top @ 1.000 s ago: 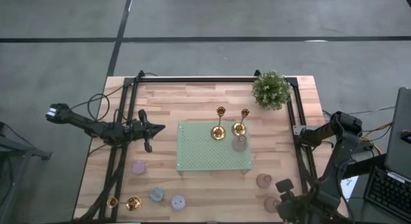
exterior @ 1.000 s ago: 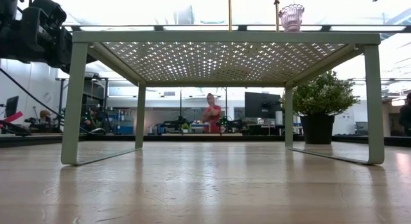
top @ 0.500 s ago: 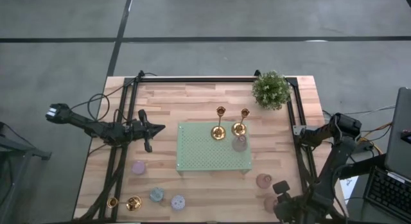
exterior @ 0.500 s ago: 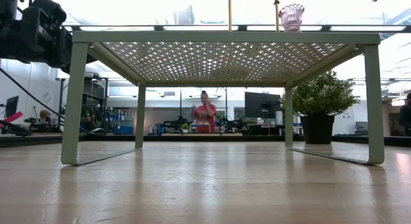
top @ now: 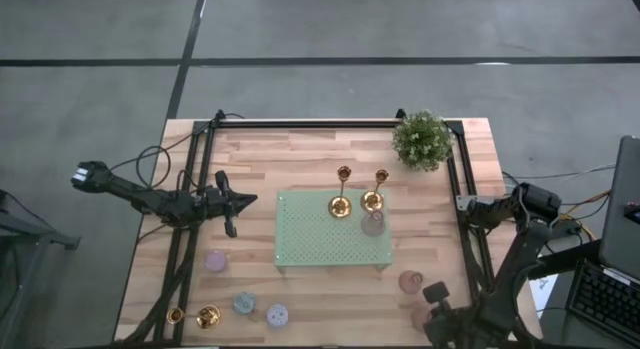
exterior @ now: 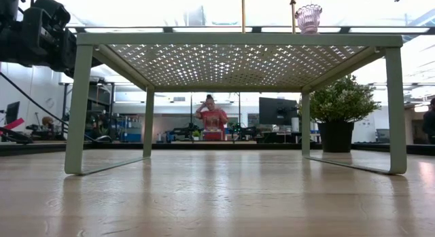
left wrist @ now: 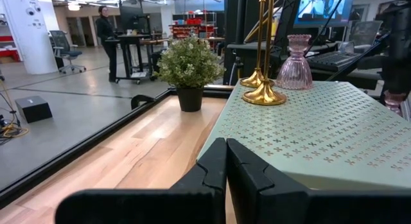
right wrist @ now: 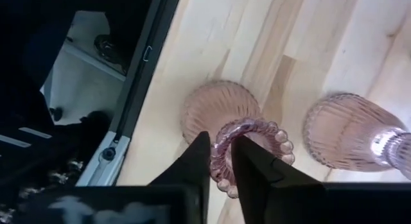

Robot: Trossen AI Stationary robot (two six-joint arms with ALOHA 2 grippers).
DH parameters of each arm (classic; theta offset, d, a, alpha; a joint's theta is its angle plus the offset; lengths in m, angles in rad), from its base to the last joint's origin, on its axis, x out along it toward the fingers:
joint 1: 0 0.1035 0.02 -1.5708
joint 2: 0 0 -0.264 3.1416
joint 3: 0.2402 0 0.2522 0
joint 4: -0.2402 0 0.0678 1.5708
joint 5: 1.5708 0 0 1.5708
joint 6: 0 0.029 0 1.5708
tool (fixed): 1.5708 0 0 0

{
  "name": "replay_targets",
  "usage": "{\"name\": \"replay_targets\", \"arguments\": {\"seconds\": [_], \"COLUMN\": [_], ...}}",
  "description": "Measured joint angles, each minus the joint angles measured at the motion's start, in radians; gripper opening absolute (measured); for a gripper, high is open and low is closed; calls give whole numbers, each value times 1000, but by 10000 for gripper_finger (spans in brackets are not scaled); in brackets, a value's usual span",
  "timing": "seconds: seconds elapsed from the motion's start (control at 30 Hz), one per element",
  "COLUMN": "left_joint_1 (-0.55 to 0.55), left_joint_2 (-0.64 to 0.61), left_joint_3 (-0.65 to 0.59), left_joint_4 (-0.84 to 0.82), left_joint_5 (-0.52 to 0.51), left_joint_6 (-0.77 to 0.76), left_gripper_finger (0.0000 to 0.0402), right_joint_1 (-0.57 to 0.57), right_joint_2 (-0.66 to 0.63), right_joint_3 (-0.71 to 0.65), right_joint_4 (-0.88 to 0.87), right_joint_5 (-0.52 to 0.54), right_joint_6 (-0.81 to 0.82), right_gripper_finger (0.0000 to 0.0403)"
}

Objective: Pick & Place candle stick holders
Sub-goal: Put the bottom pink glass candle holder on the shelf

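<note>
Your right gripper (right wrist: 220, 161) sits at the table's near right corner, over the nearer of two pink holders there. In the right wrist view its fingers (right wrist: 196, 161) are narrow and pinch one side of that pink holder's (right wrist: 247, 147) beaded rim, one finger outside and one inside the cup. The second pink holder (right wrist: 343, 131) stands just beside it on the wood, apart from the fingers. From above you see the arm covering the gripped one, with the other (top: 410, 281) showing just past it.

Your left gripper (left wrist: 225, 169) waits above the table's left side, level with the green rack (top: 332, 251), its fingers pressed together on nothing.

On the rack's far right part stand two gold holders (top: 341, 205), upright, the second (top: 373, 199) at the far edge, and a pink glass holder (top: 373, 225) just beside them. In the left wrist view that glass holder (left wrist: 293, 56) stands close to the gold bases.

On the near left of the table you have a pink squat holder (top: 215, 260), a bluish one (top: 244, 304), a pale one (top: 277, 314), and a third gold holder (top: 196, 316) standing upright near the edge.

A potted plant (top: 422, 139) stands at the far right corner. A person (exterior: 212, 118) stands in the room beyond
</note>
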Motion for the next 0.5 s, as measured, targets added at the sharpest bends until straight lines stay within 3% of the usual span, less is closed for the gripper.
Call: {"name": "replay_targets", "arguments": {"seconds": [0.27,0.5], "left_joint_1": [0,0], "left_joint_2": [0,0], "left_joint_3": [0,0], "left_joint_4": [0,0], "left_joint_5": [0,0], "left_joint_6": [0,0], "left_gripper_finger": [13,13], "right_joint_1": [-12,-73], "right_joint_2": [-5,0], "right_joint_3": [12,105], "right_joint_4": [-16,-99], "right_joint_5": [7,-6], "right_joint_6": [-21,-95], "right_gripper_finger": [22,19]}}
